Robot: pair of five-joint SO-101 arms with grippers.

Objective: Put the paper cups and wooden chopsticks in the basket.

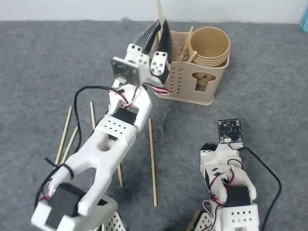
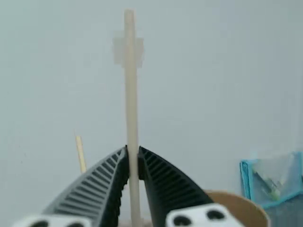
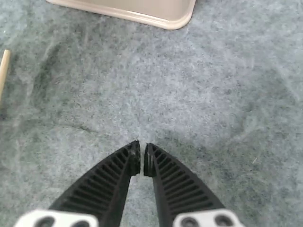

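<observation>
Chopstick (image 2: 130, 85) was pinched upright by the left gripper (image 2: 133, 153) over the basket (image 1: 179, 85) at one o'clock, probably for dropping in; the right gripper (image 3: 142, 158) was closed, empty.

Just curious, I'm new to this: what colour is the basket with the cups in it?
The basket is light beige; the high view shows it best.

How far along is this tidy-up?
Done: stacked paper cups and some chopsticks sit in the basket. In hand: the left arm's fingers pinch another chopstick by its shaft. Left: several chopsticks lie on the grey mat.
</observation>
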